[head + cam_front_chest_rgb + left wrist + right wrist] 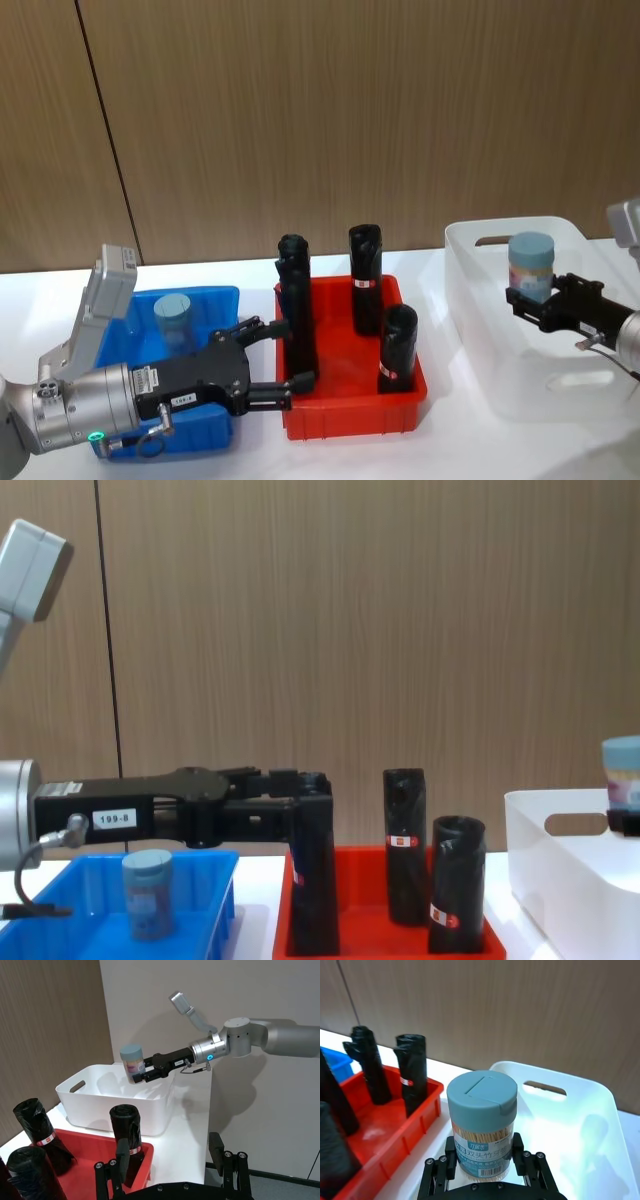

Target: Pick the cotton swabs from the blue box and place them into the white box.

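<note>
Label [482,1153] "双头竹牙签" on toothpicks [481,1110]

Black left hand [285,352] and right hand [528,297] on silver cylindrical wrists [75,402].

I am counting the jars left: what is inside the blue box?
One toothpick jar stands upright in the blue box. The left gripper reaches across the box and hides its near part.

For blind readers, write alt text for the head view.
The right gripper holds a clear, blue-lidded toothpick jar above the white plastic box. The open left gripper is near the blue plastic bin with a second jar.
</note>
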Controlling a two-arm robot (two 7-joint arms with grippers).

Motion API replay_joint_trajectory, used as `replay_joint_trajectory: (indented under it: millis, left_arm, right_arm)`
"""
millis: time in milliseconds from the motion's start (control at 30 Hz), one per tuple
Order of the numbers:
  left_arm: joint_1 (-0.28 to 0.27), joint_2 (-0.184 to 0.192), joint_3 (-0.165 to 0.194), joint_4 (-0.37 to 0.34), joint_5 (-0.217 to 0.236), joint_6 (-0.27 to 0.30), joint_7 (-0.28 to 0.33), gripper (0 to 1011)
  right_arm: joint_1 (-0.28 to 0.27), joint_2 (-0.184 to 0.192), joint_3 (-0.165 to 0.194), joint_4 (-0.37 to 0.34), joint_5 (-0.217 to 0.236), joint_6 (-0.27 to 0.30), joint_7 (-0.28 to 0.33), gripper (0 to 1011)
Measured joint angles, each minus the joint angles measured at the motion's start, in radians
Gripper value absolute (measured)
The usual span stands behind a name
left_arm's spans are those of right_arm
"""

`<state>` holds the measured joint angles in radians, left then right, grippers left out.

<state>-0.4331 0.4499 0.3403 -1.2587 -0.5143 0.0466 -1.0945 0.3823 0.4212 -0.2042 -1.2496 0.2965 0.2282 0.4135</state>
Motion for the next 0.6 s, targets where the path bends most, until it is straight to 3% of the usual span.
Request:
replay_joint_trajectory:
  millis: [200, 467, 600]
  left_arm:
    - [0.0, 0.0, 0.0, 0.0, 0.0, 0.0, 0.0, 1000]
    - [0.0, 0.0, 0.0, 0.0, 0.0, 0.0, 0.0, 1000]
    - [0.001, 0.0, 0.0, -0.001, 0.0, 0.0, 0.003, 1000]
  right_arm:
    - [0.031, -0.012, -0.002, 0.072, -0.001, -0.009, -0.004, 791]
    - [0.045, -0.017, -0.002, 0.106, 0.006, -0.023, -0.01, 1002]
    - [0.045, -0.017, -0.001, 0.108, 0.011, -0.028, -0.012, 1001]
